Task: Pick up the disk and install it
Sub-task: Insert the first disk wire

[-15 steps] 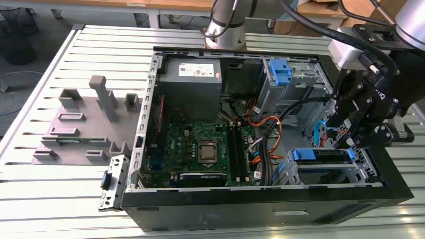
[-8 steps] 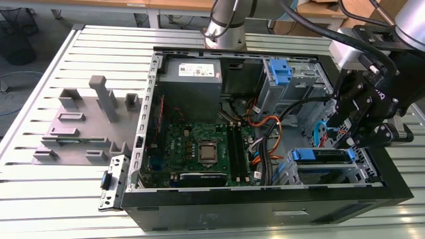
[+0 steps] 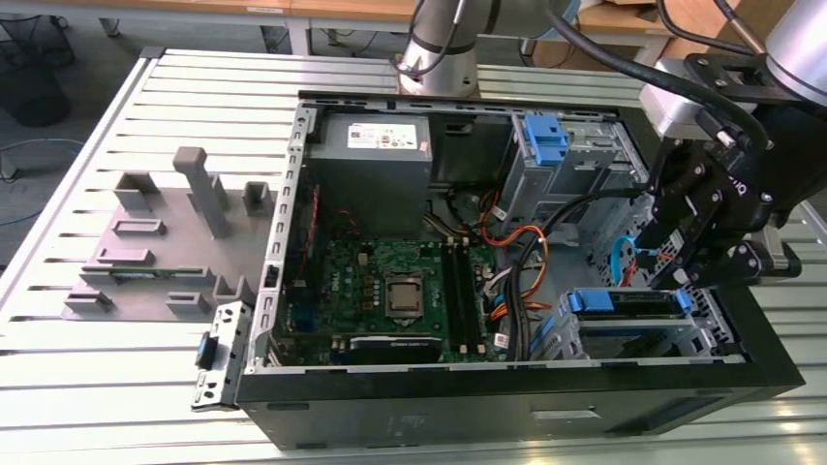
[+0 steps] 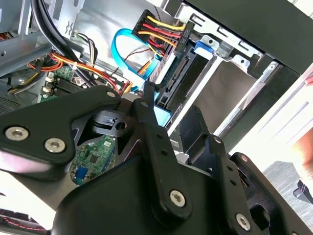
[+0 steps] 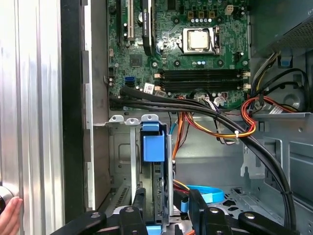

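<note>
Green motherboard [image 3: 394, 291] lies at the computer case's [image 3: 517, 412] floor, toward the exterior view's left. Right of it, the disk [image 3: 625, 302] stands in the drive cage [image 3: 646, 334] in the case's corner. My gripper [image 3: 698, 276] hangs over it, partly open.

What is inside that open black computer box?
Inside the computer case: a green motherboard, coloured cables, and the disk in its bay. The gripper covers the disk's far end.
</note>
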